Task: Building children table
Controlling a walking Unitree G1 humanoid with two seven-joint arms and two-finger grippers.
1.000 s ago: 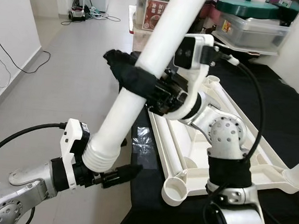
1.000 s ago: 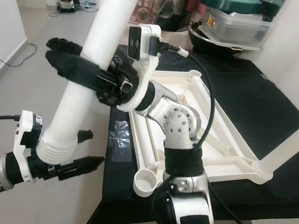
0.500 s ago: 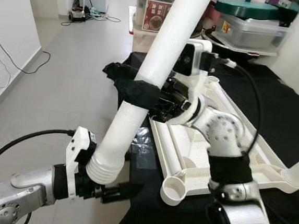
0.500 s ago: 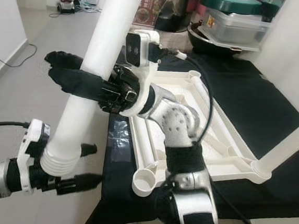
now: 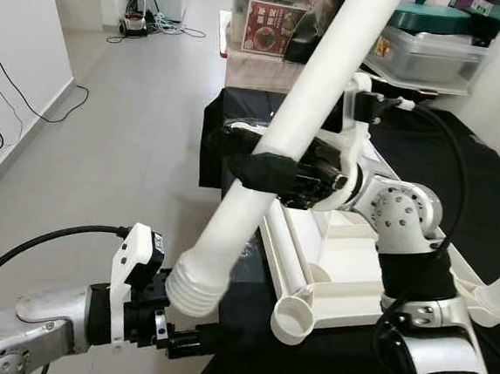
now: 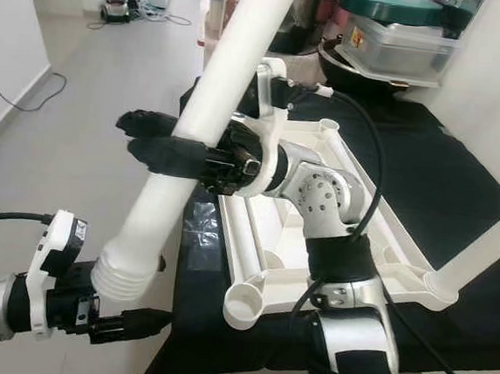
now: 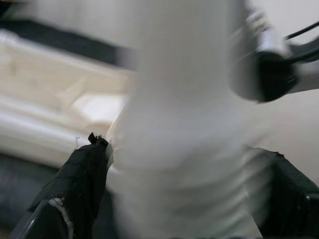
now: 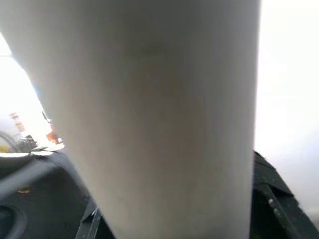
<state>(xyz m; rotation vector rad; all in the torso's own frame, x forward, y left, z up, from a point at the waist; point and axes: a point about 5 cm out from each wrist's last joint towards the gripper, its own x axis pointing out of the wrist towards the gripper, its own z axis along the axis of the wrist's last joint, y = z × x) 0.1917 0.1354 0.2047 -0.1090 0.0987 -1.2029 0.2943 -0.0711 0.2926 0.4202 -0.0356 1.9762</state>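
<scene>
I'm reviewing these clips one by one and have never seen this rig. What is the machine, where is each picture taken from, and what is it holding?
This is a humanoid robot with two silver arms. The two wide pictures come from its head, looking down; the two close, blurry ones come from cameras on its wrists. Its right hand, with black fingers, is shut around a long white plastic table leg, held tilted. Its left hand sits low at the leg's ribbed end. Before it, an upside-down white plastic tabletop with round corner sockets lies on a black cloth. Behind stand storage boxes and a green-lidded pot.
</scene>
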